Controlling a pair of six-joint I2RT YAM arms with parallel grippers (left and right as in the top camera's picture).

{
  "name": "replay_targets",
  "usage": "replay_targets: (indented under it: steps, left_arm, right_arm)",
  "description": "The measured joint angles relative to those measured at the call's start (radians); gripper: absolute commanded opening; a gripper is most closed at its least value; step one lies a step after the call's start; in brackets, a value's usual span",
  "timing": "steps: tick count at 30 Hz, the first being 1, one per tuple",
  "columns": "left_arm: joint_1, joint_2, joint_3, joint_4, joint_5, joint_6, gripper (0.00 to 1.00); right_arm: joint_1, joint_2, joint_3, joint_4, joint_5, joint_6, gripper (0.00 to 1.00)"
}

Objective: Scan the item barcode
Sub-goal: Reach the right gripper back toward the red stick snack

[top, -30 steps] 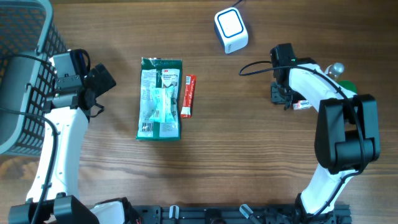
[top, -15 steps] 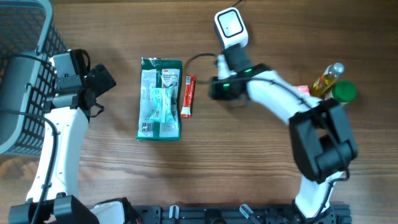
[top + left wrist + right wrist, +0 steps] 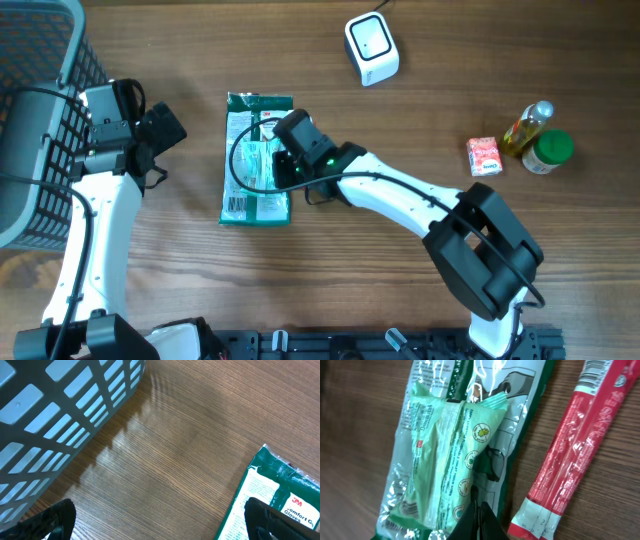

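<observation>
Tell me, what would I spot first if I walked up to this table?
The long white right arm stretches across the middle of the table. Its shut claw is right over a shiny green glove packet, and a red stick pack lies beside the packet. A big grey basket stands at the far left, and a white scanner box sits at the top.

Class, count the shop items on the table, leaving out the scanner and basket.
6: gloves pack centre-left, small mint-green wipes pack on top of it, red stick packet beside them, and pink box, oil bottle, green-lidded jar at right. The basket may hide more.
</observation>
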Motion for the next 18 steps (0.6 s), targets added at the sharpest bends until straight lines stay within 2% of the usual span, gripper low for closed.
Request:
replay_targets:
  steps: [18]
  left_arm:
    - [0.000, 0.000, 0.000, 0.000, 0.000, 0.000, 1.00]
  right_arm:
    - [0.009, 0.065, 0.000, 0.006, 0.082, 0.038, 0.04]
